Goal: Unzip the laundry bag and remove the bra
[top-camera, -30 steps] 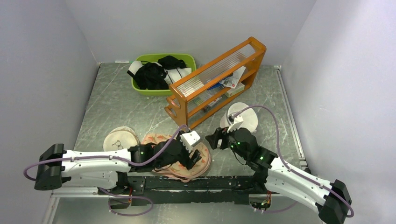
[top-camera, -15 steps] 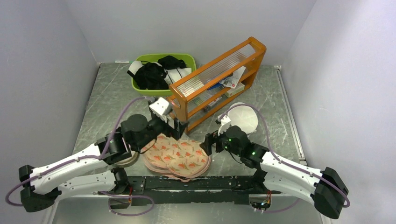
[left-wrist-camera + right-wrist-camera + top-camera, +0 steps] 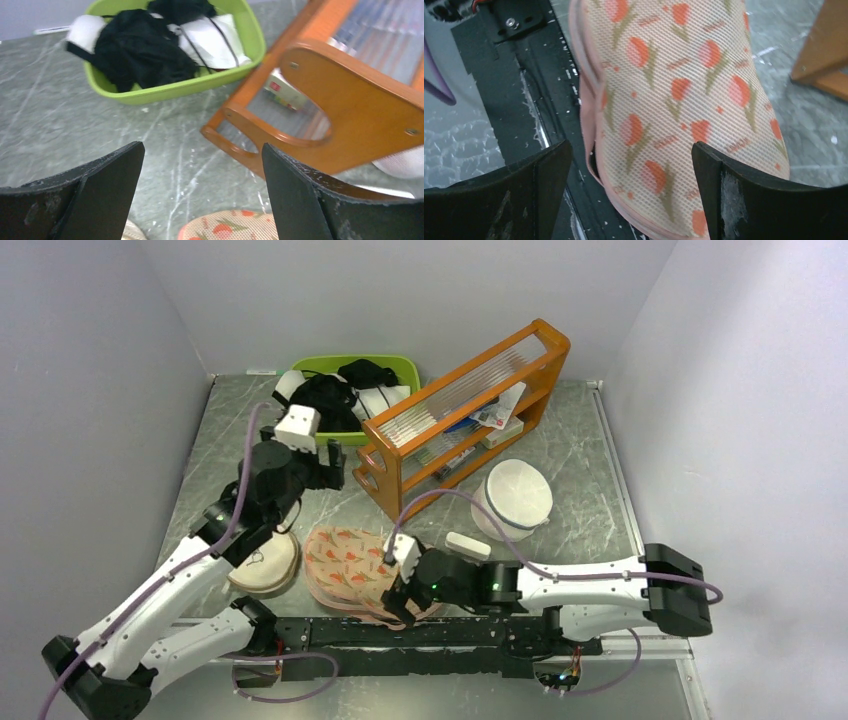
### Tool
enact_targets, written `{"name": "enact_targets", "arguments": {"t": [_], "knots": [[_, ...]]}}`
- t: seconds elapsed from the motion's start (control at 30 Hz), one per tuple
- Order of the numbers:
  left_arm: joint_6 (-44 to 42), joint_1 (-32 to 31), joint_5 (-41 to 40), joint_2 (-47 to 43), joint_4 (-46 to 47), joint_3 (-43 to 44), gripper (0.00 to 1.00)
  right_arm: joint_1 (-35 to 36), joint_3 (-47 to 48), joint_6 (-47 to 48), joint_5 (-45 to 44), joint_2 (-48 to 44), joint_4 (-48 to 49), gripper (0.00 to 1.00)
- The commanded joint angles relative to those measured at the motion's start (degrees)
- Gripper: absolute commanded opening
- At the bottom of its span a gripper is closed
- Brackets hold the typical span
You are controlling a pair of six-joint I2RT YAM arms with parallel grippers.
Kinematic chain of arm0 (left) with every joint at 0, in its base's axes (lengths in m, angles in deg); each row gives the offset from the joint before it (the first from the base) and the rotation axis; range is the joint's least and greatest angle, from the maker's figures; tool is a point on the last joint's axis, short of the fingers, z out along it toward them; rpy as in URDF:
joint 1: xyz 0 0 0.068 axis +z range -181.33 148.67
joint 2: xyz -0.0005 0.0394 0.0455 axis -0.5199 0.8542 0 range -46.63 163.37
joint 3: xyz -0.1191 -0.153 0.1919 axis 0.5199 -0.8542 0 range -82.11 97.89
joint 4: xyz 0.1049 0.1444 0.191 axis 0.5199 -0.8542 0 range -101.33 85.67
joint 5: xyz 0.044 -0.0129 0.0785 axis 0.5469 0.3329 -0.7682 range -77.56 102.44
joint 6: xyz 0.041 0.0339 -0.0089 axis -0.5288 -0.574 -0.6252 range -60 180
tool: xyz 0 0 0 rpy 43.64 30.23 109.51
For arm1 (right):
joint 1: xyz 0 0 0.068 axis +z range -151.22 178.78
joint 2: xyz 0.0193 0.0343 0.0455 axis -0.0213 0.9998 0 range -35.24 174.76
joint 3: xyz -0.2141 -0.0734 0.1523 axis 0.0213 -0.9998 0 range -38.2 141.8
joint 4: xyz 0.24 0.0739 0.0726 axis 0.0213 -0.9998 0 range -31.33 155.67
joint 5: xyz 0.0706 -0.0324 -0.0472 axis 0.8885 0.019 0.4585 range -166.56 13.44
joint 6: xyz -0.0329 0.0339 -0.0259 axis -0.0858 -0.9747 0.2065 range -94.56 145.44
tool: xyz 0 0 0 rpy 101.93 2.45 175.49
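Since half a second ago, the left arm has lifted away from the near side and swung back toward the far left. The right arm has dropped low and reached leftward along the near edge.

Left fingers (image 3: 100,190) are spread wide with nothing between them. They hover above the table (image 3: 585,450) in front of one green basket (image 3: 405,365), which holds one black clothes pile (image 3: 322,402) and some white items.

Right fingers (image 3: 744,200) are likewise released and straddle the near end of the laundry bag (image 3: 350,558). Whether they touch it cannot be judged.

Count:
- One laundry bag, lying flat at the table's near edge, about centre.
- One round beige pouch (image 3: 262,565), just beside the bag's left side.
- One white cylindrical bag (image 3: 515,495), standing apart to the right.
- One orange wooden rack (image 3: 460,410), behind the laundry bag.
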Motion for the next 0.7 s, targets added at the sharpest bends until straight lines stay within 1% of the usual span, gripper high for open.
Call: {"name": "enact_targets", "arguments": {"t": [0.0, 0.07, 0.17, 0.27, 0.37, 0.53, 0.63, 0.67], "knots": [[0.63, 4.82, -1.55, -5.68, -0.81, -1.33, 0.98, 6.68, 5.92, 5.72, -7.62, 5.45, -6.49, 0.9], [1.02, 4.99, -4.91, -8.61, 0.4, -3.92, 0.98, 10.16, 8.73, 7.25, -11.25, 9.02, -10.5, 0.89], [1.98, 5.08, -9.05, -11.94, 1.19, -6.69, 0.98, 13.15, 12.19, 8.34, -14.76, 13.37, -15.1, 0.88], [0.91, 5.07, -9.96, -13.47, 1.39, -6.73, 0.98, 14.31, 13.94, 8.56, -17.03, 16.84, -17.66, 0.86], [0.06, 5.07, -9.69, -13.78, 1.34, -6.77, 0.98, 14.49, 14.18, 8.03, -19.35, 19.26, -17.9, 0.8], [-0.35, 5.09, -8.72, -12.67, 0.69, -6.3, 0.98, 14.44, 14.24, 7.16, -20.46, 21.13, -16.38, 0.6], [-0.56, 5.07, -7.14, -12.15, 0.82, -6.26, 0.98, 14.42, 13.72, 6.83, -21.19, 20.79, -14.88, 0.44], [-0.65, 5.06, -6.67, -12.01, 0.87, -6.22, 0.98, 14.41, 13.45, 6.73, -21.49, 20.53, -14.5, 0.41]]}}
